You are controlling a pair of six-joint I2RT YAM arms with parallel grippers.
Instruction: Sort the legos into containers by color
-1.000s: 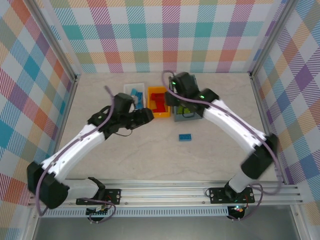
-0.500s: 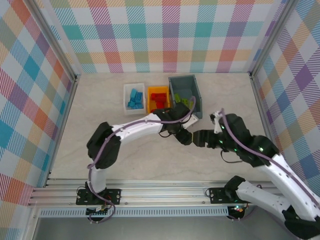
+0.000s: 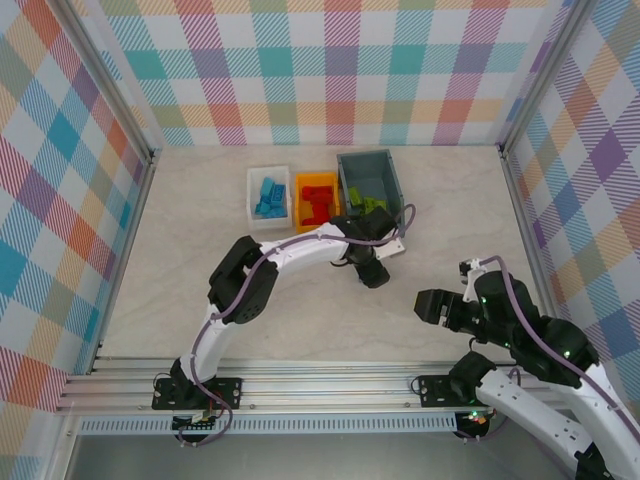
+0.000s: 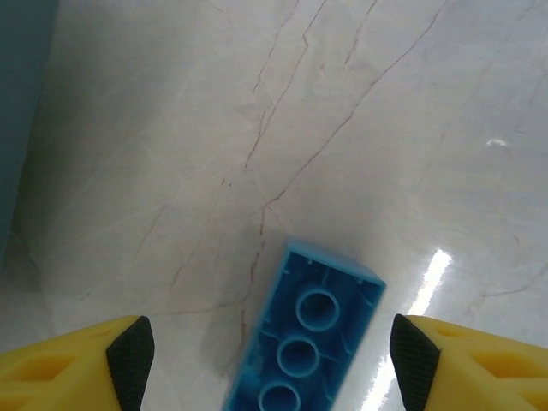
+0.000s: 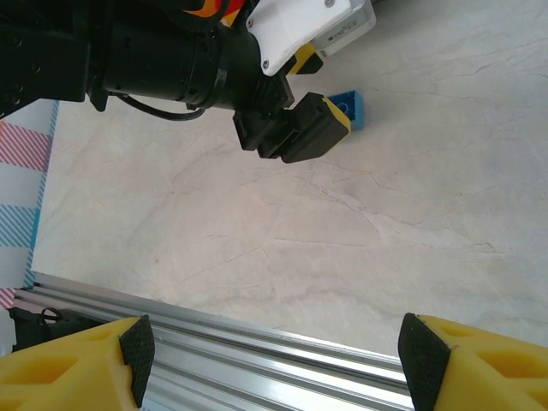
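Left wrist view: left gripper (image 4: 272,355) spread wide, a small blue rectangular plastic brick (image 4: 306,338) lying between its fingertips, touching neither; right gripper (image 5: 278,353) likewise spread, empty.

blue brick (image 4: 304,342) | white bin (image 3: 251,195) | orange bin (image 3: 317,177) | grey bin (image 3: 365,160)

left arm (image 3: 290,250): reaching far forward
left fingers (image 4: 128,355): standing wide apart
right arm (image 3: 545,345): crouching near base
right fingers (image 5: 137,347): standing wide apart

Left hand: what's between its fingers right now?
A blue lego lies on the table between the open fingers, touching neither, as the left wrist view shows.
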